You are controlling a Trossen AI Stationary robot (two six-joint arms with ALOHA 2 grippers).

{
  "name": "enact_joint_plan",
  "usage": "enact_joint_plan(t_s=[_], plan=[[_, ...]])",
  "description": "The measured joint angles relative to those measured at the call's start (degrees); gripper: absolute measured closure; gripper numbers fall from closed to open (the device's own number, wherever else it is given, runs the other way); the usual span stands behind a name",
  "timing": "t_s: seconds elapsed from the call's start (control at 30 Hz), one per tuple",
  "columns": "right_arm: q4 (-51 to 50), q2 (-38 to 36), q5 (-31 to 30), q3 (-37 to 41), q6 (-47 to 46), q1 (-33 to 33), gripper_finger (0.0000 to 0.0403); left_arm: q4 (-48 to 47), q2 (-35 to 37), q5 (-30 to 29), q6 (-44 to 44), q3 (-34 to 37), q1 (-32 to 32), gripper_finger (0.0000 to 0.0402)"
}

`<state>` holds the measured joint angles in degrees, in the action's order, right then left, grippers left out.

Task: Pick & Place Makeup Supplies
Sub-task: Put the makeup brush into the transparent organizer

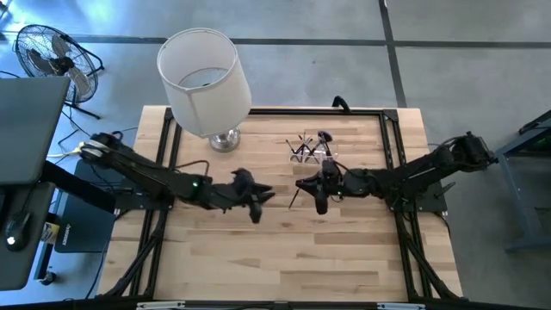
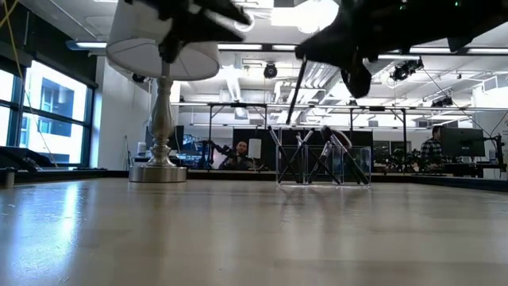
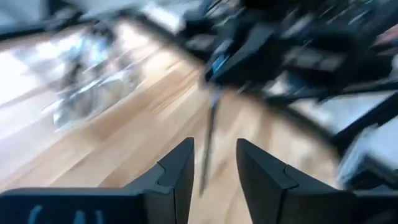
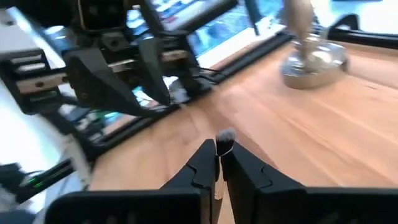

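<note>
My right gripper [image 1: 303,184] hovers over the middle of the table, shut on a thin dark makeup brush [image 1: 295,198] that also shows in the low view [image 2: 295,87]. My left gripper [image 1: 261,202] stands open a short way to the brush's left, facing it, with nothing between its fingers [image 3: 180,165]. Behind them, a small clear cup [image 1: 308,151] stands on the table. Several more makeup brushes and pencils stick up out of the cup [image 2: 321,159], leaning on its rim. My right gripper pinches the brush between its two fingers just below the pale bristle head [image 4: 224,138], which pokes out past the fingertips. The fingers come roughly level from the table's right and lie across the brush. The handle [image 2: 294,95] slants down below them, clear of the table.
A lamp with a white shade [image 1: 207,82] stands on its silver base [image 1: 225,140] at the far left of the table. A black frame [image 1: 392,129] borders the wooden top. There is bare wood [image 1: 284,258] toward the near edge. People sit in the room beyond [image 2: 240,155].
</note>
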<state>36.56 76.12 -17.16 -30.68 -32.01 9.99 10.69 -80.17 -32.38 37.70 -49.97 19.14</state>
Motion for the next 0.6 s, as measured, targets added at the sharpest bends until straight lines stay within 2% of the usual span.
enact_joint_plan(t_s=[0.13, 0.27, 0.4, 0.6], plan=[[-4.0, 0.0, -2.4, 0.0, -2.4, -2.8, 0.0380, -20.1, 6.4, -0.9, 7.8, 0.1, 0.0, 0.0284], [-6.0, 0.0, -2.6, 0.0, -2.5, -7.1, 0.0391, -38.2, 9.7, 0.5, 13.8, 0.3, 0.0, 0.0284], [-8.3, 0.0, -2.7, -1.7, -1.4, -12.2, 0.0391, -49.0, 10.6, 3.1, 15.5, 0.3, 0.0, 0.0285], [-23.9, 0.0, -6.2, -12.5, 9.4, -18.4, 0.0390, -52.7, 10.7, 5.1, 10.9, 0.3, 0.0, 0.0317]])
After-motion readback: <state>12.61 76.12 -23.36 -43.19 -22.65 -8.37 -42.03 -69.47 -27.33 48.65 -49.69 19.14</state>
